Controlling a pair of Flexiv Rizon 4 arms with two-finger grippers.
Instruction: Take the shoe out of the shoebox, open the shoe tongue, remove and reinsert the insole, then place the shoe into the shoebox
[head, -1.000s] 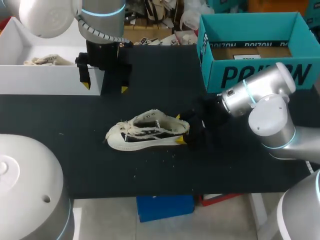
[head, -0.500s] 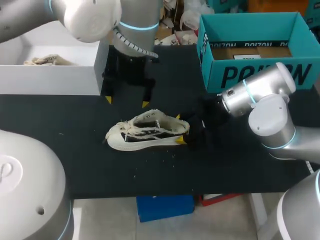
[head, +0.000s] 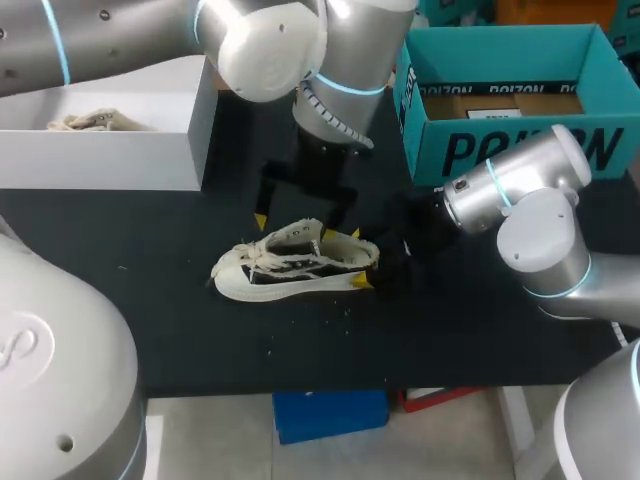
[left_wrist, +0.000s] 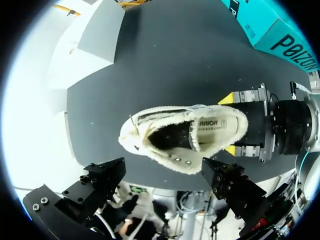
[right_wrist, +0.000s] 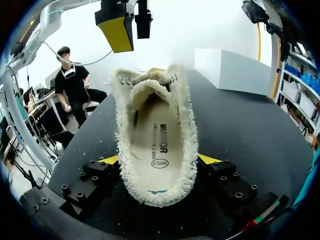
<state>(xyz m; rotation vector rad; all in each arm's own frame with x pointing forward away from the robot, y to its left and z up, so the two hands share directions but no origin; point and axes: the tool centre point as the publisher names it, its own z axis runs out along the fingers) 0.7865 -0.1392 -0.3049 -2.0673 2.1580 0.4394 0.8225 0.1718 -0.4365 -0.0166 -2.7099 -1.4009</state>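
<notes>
A cream, frayed-edge low shoe (head: 290, 265) stands on its sole on the dark table, toe toward the left. My right gripper (head: 359, 259) is shut on its heel, one yellow tip on each side; in the right wrist view the shoe (right_wrist: 155, 135) shows its printed insole between that gripper's (right_wrist: 157, 160) fingers. My left gripper (head: 291, 228) hangs open just above the shoe's collar. In the left wrist view the shoe (left_wrist: 185, 137) lies ahead of the open left gripper (left_wrist: 162, 170), with the right gripper (left_wrist: 229, 124) at the heel. The teal shoebox (head: 500, 150) stands at the back right.
A white box (head: 100, 160) at the back left holds a second cream shoe (head: 95, 121). The teal shoebox holds brown cardboard (head: 500, 104). The table's front edge (head: 300, 385) runs close below the shoe.
My left arm has swung right and forward from beside the white box to just above the shoe, its gripper still open. The right arm and the shoe have not moved.
</notes>
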